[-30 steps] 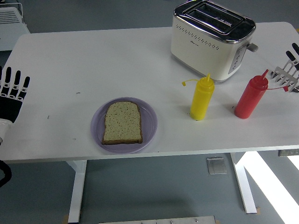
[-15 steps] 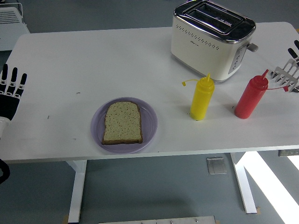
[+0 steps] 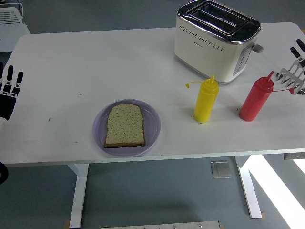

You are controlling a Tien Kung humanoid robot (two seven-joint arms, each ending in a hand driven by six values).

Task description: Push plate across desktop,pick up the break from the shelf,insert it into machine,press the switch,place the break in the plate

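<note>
A slice of bread lies flat on a purple plate near the table's front edge. The cream toaster stands at the back right with both slots empty and its lever on the right side. My left hand hovers at the far left edge, fingers spread and holding nothing, well away from the plate. At the right edge only the tips of my right hand show, just above a metal wire rack.
A yellow squeeze bottle and a red squeeze bottle stand in front of the toaster. A white cabinet sits on the floor beyond the table's far left corner.
My left hand has risen a little, still near the picture's edge. The bread, plate and toaster have not moved.
</note>
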